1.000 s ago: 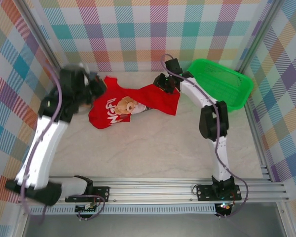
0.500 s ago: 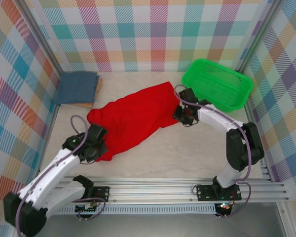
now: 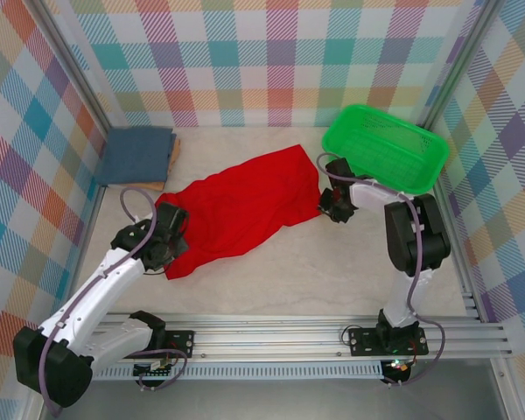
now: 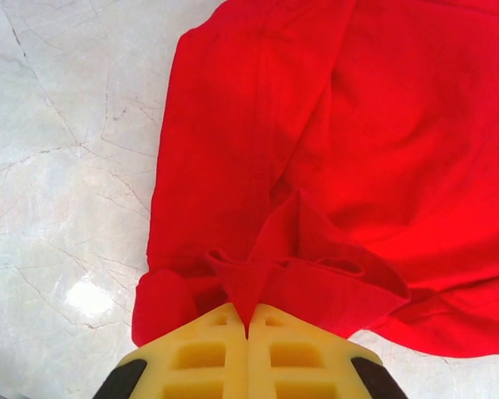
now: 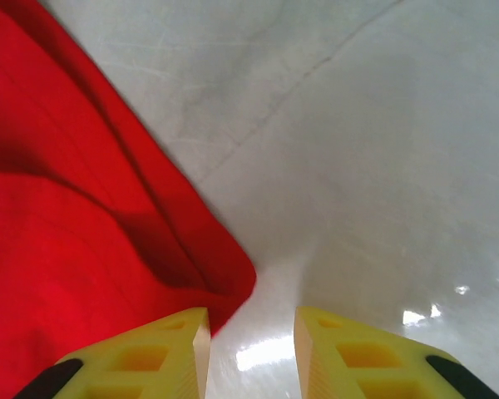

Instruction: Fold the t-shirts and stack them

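The bright red t-shirt lies spread diagonally across the middle of the table, plain side up. My left gripper sits at its near-left end. In the left wrist view the gripper is shut on a pinched fold of the red t-shirt. My right gripper is at the shirt's right corner. It stands open over bare table, with the red corner just ahead of its left finger. A folded slate-blue t-shirt rests at the back left.
A green mesh basket stands at the back right, close behind my right arm. A tan cloth edge peeks from under the blue t-shirt. Checked walls close in the back and sides. A metal rail runs along the near edge.
A second ago the red shirt hung in the air, print up, with both grippers on it. Now it lies spread plain side up. The right jaws have narrowed and sit off the corner.
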